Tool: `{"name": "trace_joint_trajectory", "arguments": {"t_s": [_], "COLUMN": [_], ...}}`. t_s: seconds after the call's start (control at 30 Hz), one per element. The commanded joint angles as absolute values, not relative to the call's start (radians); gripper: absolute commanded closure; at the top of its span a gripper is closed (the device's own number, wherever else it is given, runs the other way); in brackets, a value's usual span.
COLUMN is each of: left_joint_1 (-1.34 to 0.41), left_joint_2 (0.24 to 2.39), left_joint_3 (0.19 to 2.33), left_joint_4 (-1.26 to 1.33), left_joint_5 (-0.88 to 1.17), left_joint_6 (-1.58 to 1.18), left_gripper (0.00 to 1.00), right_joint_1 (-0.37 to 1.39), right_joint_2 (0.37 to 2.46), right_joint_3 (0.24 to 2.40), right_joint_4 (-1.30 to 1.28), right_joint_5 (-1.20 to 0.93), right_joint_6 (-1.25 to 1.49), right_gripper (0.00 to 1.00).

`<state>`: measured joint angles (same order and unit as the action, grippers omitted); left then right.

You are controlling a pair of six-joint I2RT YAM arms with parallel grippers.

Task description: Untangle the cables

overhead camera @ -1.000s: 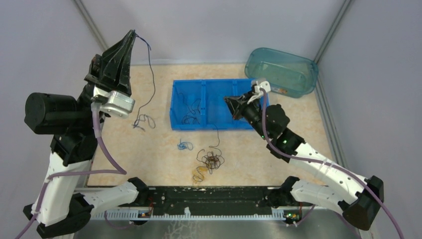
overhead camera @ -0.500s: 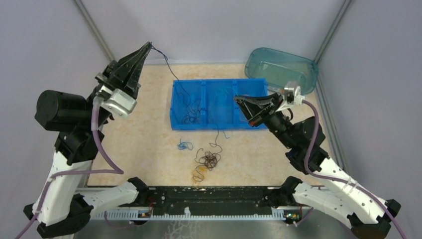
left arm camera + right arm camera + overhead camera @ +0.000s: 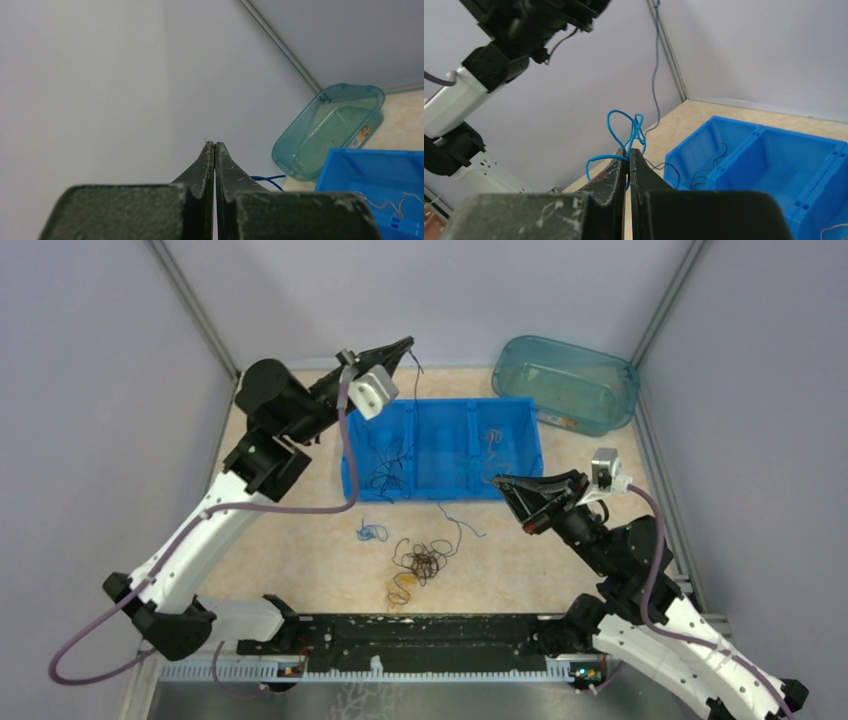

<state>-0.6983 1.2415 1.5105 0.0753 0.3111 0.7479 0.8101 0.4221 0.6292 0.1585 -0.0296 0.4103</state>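
Note:
My left gripper (image 3: 408, 342) is shut on a thin dark blue cable (image 3: 392, 445) that hangs from its tips into the left compartment of the blue bin (image 3: 440, 492). In the left wrist view its jaws (image 3: 214, 145) are pressed together, with a bit of blue cable (image 3: 267, 177) beside them. My right gripper (image 3: 497, 481) is shut on a light blue cable (image 3: 624, 125), held near the bin's front right; its end trails on the table (image 3: 465, 525). A dark tangle (image 3: 420, 560), a yellow-orange curl (image 3: 402, 588) and a small blue curl (image 3: 372, 532) lie on the table.
The blue bin holds dark cables on the left (image 3: 385, 475) and a tan wire on the right (image 3: 492, 435). A teal tub (image 3: 565, 380) stands at the back right, also in the left wrist view (image 3: 330, 130). Grey walls enclose the table.
My left arm swung right from the table's left side to above the bin, carrying the dark blue cable. My right gripper drew back from the bin toward the near side, holding the light blue cable.

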Motion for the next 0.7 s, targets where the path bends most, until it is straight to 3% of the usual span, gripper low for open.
{"name": "trace_joint_trajectory", "arguments": {"t_s": [0.0, 0.67], "left_joint_1": [-0.698, -0.698], "left_joint_2": [1.29, 1.537], "left_joint_3": [1.506, 1.449], "left_joint_4": [0.195, 0.354], "left_joint_5": [0.319, 0.292], "left_joint_6": [0.731, 0.912], "left_gripper": [1.0, 1.0], "right_joint_1": [0.809, 0.809], "right_joint_2": [0.372, 0.275], "right_joint_3": [0.645, 0.68], "right_joint_4": [0.121, -0.021], "right_joint_5": [-0.012, 0.045], "right_joint_6": [0.409, 0.329], "right_gripper": [1.0, 1.0]}}
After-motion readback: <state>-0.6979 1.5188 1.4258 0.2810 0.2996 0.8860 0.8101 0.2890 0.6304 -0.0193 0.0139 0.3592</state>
